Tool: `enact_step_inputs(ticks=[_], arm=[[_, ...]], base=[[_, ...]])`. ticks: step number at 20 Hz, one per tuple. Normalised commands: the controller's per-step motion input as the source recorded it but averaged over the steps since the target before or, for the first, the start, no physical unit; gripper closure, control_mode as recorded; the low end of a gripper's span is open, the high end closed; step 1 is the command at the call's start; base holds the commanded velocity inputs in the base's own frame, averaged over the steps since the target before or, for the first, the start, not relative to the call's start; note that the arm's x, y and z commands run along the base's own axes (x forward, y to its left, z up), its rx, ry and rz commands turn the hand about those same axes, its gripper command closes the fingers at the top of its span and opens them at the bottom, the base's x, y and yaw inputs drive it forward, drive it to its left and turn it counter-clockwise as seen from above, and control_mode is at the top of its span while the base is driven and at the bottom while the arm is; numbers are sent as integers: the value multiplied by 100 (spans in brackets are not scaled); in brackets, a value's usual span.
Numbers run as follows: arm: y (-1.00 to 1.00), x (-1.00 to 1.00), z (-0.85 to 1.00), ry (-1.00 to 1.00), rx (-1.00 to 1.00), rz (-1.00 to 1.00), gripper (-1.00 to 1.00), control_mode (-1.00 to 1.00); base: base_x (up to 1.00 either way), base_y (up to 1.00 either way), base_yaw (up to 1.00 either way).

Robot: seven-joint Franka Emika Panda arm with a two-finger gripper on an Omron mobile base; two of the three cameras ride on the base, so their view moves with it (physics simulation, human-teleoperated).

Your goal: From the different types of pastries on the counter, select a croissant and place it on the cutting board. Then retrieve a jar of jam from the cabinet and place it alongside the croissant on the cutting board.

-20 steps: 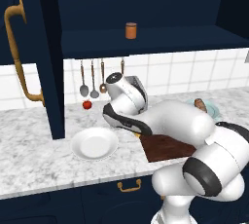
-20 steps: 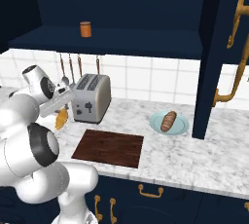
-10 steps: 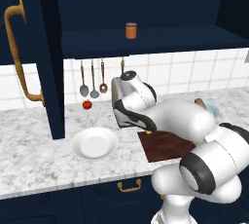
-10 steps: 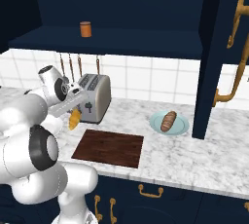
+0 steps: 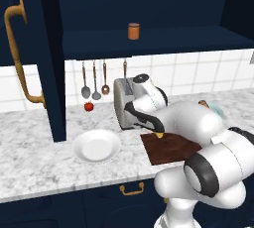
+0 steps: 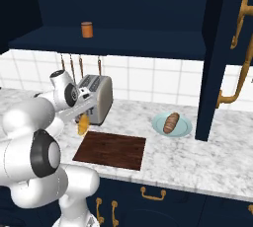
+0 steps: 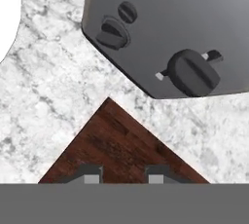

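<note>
- Small golden-yellow crescent croissant [image 6: 83, 125]: pinched in the nearly closed two-finger gripper [image 6: 84, 122], hanging just above the 9 o'clock corner of the flat reddish-brown wooden cutting board [image 6: 111, 150]. Not set down yet.
- Left: release it on the board, then fetch the small orange-brown jam jar [image 6: 87, 29], standing on the open navy cabinet's [image 5: 149, 43] shelf at 12 o'clock.
- Around: grey toaster [image 6: 97, 97] close behind the gripper; round white plate [image 5: 96, 145] at 9 o'clock; brown bun [image 6: 171, 122] on a pale dish at 3 o'clock, clear of the path.
</note>
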Motion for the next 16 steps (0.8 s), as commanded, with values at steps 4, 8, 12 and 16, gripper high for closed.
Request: enact_step_inputs(ticks=[4, 8, 12, 16], arm=[[-22, 0, -51, -1, -1, 0, 100, -100], [-24, 0, -48, 2, 4, 0, 100, -100], [-21, 5, -29, 4, 5, 0, 100, -100], [-13, 0, -26, 0, 2, 0, 100, -100]], base=[[0, 0, 0], [0, 0, 0], [0, 0, 0], [0, 0, 0]])
